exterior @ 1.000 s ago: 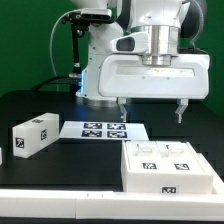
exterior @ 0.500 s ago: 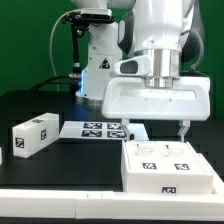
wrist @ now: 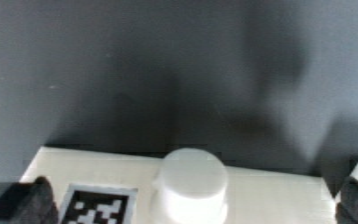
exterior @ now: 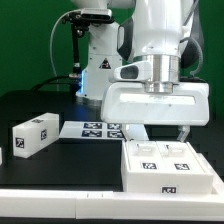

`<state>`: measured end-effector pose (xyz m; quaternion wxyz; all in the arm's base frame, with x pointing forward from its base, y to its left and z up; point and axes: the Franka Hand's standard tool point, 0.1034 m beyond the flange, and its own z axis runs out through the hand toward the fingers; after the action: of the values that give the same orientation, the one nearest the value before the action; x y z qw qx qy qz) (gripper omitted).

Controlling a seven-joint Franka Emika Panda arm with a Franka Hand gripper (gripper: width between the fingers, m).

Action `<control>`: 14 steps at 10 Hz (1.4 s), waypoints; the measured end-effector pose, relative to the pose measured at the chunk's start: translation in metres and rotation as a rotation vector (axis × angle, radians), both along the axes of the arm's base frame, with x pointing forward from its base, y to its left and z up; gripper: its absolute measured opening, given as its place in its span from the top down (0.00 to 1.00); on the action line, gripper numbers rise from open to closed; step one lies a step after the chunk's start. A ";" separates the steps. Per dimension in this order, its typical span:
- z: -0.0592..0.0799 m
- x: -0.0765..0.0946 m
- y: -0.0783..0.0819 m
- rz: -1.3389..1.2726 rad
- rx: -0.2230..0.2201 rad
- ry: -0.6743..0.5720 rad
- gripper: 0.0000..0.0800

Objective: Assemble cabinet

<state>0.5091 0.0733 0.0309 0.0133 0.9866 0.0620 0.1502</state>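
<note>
Your exterior view shows the gripper (exterior: 155, 131) spread wide, holding nothing, just behind the far edge of the cabinet shell (exterior: 170, 168). A block (exterior: 35, 133) lies well apart, beside the marker board (exterior: 100, 129). Only the wrist view shows a blurred rounded white stub (wrist: 194, 186) against the shell; its inside is hidden

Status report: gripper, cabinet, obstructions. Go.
Gripper open, empty, behind the cabinet box. Small block lies apart, exterior view's left. Nothing between gripper and box.
</note>
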 end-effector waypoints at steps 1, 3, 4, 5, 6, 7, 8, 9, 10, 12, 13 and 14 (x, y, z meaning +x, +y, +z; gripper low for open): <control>-0.003 0.002 -0.005 -0.012 0.000 0.001 0.01; -0.012 0.007 -0.014 -0.046 0.008 0.005 0.01; -0.020 0.005 -0.016 -0.049 0.008 0.001 0.01; -0.021 0.004 -0.016 -0.048 0.007 0.004 0.01; -0.021 0.004 -0.016 -0.040 0.004 0.004 0.02; -0.021 0.004 -0.016 -0.037 0.003 0.004 0.02; -0.021 0.004 -0.016 -0.033 0.002 0.005 0.32; -0.021 0.004 -0.016 -0.028 0.001 0.005 0.32; -0.022 0.004 -0.016 -0.023 -0.001 0.005 0.56; -0.022 0.004 -0.016 -0.017 -0.003 0.005 0.73; -0.022 0.004 -0.016 -0.016 -0.003 0.005 0.73; -0.022 0.004 -0.016 -0.015 -0.004 0.005 0.73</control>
<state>0.5130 0.0571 0.0094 0.0161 0.9874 0.0549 0.1474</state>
